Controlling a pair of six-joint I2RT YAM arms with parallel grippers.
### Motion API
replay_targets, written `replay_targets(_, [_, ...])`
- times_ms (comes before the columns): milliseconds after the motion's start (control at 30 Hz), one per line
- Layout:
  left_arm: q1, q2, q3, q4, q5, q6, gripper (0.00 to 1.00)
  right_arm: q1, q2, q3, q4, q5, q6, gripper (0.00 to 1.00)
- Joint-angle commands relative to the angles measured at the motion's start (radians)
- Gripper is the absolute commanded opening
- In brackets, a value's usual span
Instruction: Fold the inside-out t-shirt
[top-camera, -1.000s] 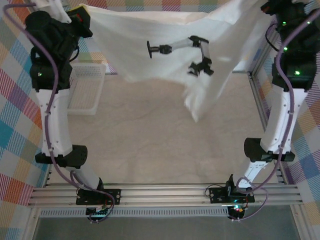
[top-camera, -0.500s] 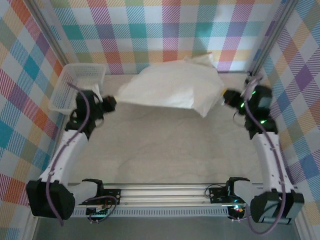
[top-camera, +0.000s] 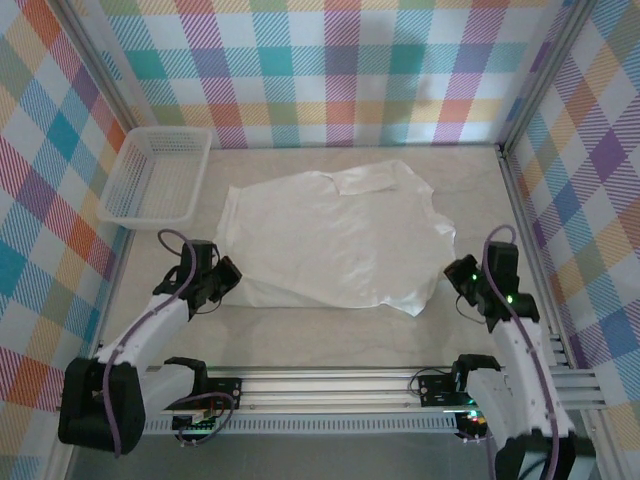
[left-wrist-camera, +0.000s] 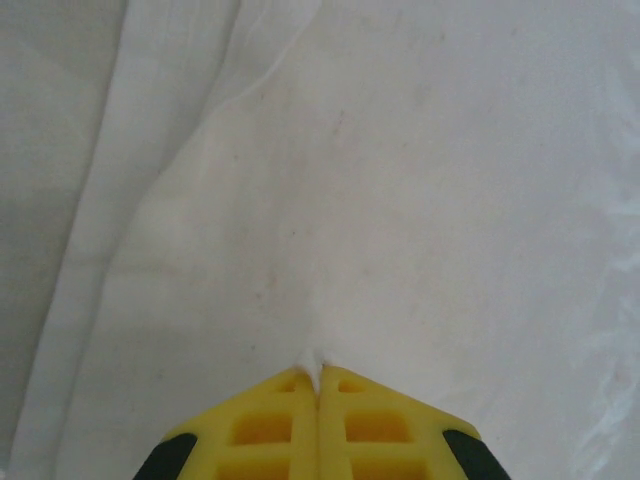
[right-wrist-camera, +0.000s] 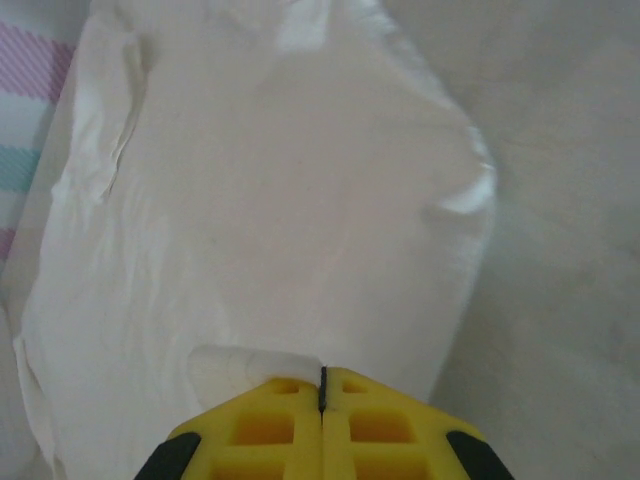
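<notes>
While both tools are clenched, the inside-out t-shirt (top-camera: 330, 235) lies spread on the counter (top-camera: 330, 335), roughly central and mostly flat. One part is folded over near its far edge. A white lattice basket (top-camera: 200, 175) stands at the far-left corner of the counter, apart from the shirt.

Left tool (top-camera: 230, 276): positioned low at the shirt's near-left corner. In the left wrist view, the yellow fingers (left-wrist-camera: 265, 425) are pressed together. The fabric puckers into a small peak that enters the seam between the tips, so this tool grasps the shirt. Long creases run along the fabric to the left of the tips.

Right tool (top-camera: 456, 272): positioned low at the shirt's near-right edge. In the right wrist view, its yellow fingers (right-wrist-camera: 265, 425) meet with no gap, and a small fold of fabric leads into the tips, so this tool also grasps the shirt. Bare counter shows to the right of the fabric.
</notes>
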Motion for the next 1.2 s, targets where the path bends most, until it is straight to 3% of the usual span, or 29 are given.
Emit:
replay_targets(0, [-0.005,-0.198,-0.011,-0.218,-0.102,-0.053,0.00,-0.003,-0.277,-0.004,-0.349,0.154,0.202,0.00])
replay_targets(67, [-0.006,-0.359,-0.052,-0.261,-0.095,-0.070,0.17,-0.004,-0.485,-0.003,-0.448,0.211,0.246,0.13])
replay_targets(133, [-0.007,-0.531,-0.091,-0.261,-0.073,-0.089,0.42,-0.004,-0.650,-0.016,-0.403,0.228,0.203,0.38])
replay_targets(200, [-0.008,-0.644,-0.095,-0.230,-0.083,-0.076,0.61,-0.004,-0.567,0.036,-0.275,0.181,0.037,0.59])
replay_targets(233, [-0.009,-0.675,-0.091,-0.180,-0.084,-0.051,0.66,-0.003,-0.514,0.061,-0.182,0.145,-0.038,0.65])
replay_targets(333, [-0.011,-0.625,-0.024,-0.045,-0.044,0.065,0.71,-0.004,-0.338,0.126,0.038,0.104,-0.152,0.70])
replay_targets(400, [-0.018,-0.466,0.061,-0.020,-0.004,0.145,0.71,-0.004,-0.197,0.162,0.162,0.029,-0.213,0.69])
replay_targets(467, [-0.036,-0.268,0.159,0.006,0.035,0.213,0.70,-0.004,-0.025,0.205,0.222,-0.065,-0.237,0.67])
replay_targets(533, [-0.077,-0.037,0.284,-0.034,-0.021,0.257,0.60,-0.004,0.179,0.267,0.214,-0.144,-0.266,0.62])
replay_targets(600, [-0.089,0.202,0.436,-0.129,-0.078,0.277,0.41,-0.003,0.367,0.330,0.158,-0.176,-0.305,0.49])
replay_targets(667, [-0.090,0.429,0.585,-0.207,-0.123,0.270,0.13,0.002,0.529,0.401,0.103,-0.188,-0.331,0.35])
replay_targets(733, [-0.088,0.619,0.708,-0.215,-0.116,0.260,0.00,0.001,0.661,0.439,0.090,-0.213,-0.343,0.23])
replay_targets(900, [-0.082,0.971,1.026,-0.318,-0.179,0.209,0.00,0.004,0.884,0.489,0.099,-0.278,-0.325,0.04])
replay_targets(1000, [-0.075,1.144,1.219,-0.392,-0.234,0.197,0.00,0.008,0.975,0.502,0.082,-0.267,-0.314,0.00])
replay_targets(1167, [-0.048,1.413,1.536,-0.525,-0.211,0.183,0.00,0.008,1.032,0.478,0.065,-0.160,-0.216,0.00])
